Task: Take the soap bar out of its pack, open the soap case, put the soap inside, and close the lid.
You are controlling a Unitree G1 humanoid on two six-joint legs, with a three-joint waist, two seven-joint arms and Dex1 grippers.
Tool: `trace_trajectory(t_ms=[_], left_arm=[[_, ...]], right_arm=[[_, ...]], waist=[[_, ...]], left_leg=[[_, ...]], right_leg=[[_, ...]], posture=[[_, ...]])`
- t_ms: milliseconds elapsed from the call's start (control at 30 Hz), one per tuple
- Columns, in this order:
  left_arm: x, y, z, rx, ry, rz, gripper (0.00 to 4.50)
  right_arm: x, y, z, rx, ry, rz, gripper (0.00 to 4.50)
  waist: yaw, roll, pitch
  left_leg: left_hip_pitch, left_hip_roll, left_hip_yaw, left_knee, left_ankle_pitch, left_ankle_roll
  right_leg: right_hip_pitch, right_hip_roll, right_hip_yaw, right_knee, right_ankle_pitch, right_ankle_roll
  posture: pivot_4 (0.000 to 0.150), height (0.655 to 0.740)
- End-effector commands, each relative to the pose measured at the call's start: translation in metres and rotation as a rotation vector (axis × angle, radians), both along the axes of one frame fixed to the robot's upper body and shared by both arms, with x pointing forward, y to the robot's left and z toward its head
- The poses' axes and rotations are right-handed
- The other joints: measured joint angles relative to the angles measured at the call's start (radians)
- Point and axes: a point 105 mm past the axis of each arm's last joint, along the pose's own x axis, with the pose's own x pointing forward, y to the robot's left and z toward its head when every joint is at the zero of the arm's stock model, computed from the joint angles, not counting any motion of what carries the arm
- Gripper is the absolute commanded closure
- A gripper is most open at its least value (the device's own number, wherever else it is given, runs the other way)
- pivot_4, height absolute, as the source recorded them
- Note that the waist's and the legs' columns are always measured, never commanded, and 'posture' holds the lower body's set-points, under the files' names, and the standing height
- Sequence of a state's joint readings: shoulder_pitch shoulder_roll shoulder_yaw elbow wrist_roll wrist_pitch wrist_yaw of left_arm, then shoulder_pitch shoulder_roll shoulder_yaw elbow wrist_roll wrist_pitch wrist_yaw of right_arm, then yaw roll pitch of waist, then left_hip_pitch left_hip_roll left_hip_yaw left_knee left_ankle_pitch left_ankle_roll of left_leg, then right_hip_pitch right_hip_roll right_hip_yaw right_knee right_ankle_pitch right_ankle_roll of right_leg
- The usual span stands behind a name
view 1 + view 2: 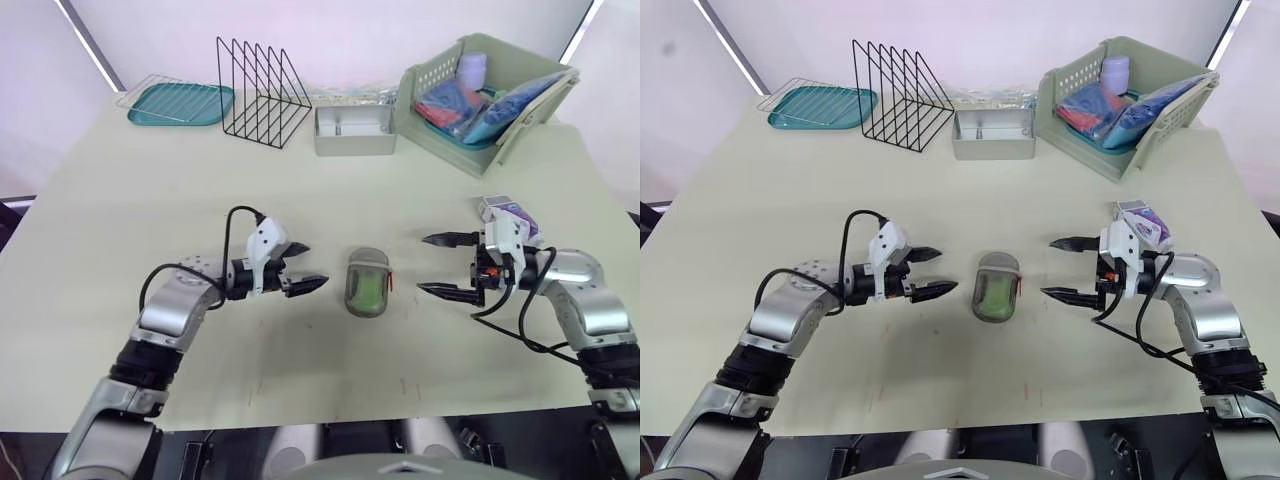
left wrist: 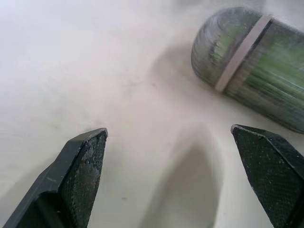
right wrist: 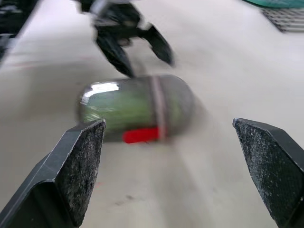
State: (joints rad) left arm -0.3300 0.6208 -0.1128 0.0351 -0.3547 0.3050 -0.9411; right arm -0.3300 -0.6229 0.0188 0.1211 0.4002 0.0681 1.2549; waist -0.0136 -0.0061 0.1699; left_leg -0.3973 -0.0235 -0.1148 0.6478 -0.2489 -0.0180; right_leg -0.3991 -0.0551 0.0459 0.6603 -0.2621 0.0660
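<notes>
Case [image 1: 367, 260] looks shut with soap [image 1: 366, 292] inside; left gripper [image 1: 314, 265] and right gripper [image 1: 423, 264] flank it, both spread and empty, so confirm the lid seats with a light, braced squeeze.

Silver arms [image 1: 170, 315]; black-fingered left gripper [image 1: 313, 266], right gripper [image 1: 423, 265]

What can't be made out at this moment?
Soap case: cut off by the left wrist view's edge; latch too small in the eye views.
Soap pack: partly hidden behind the wrist of the right end effector in the eye views; contents unclear.
Basket contents: overlapping, too small to name.
</notes>
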Motion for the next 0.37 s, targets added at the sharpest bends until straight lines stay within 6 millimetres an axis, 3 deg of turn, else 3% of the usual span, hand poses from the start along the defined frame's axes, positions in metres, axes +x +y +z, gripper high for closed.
trace_trajectory(t_ms=[33, 367], left_arm=[[-0.002, 0.01, 0.027, -0.067, -0.131, 0.024, 0.04], [-0.01, 0.025, 0.009, 0.022, -0.17, 0.084, 0.04]], right_arm=[[0.001, -0.008, 0.004, 0.001, -0.049, -0.045, 0.0], [0.005, -0.014, 0.0, 0.04, -0.042, -0.12, 0.0]], waist=[[0.0, 0.0, 0.0], [-0.001, 0.0, 0.0]], left_leg=[[-0.002, 0.0, 0.0, 0.0, 0.0, 0.0], [0.0, -0.001, 0.004, 0.001, 0.0, 0.001]], right_leg=[[-0.002, 0.0, 0.0, 0.001, 0.0, 0.0], [-0.001, 0.002, -0.001, 0.002, 0.001, -0.001]], posture=[[0.15, 0.74], [0.15, 0.74]])
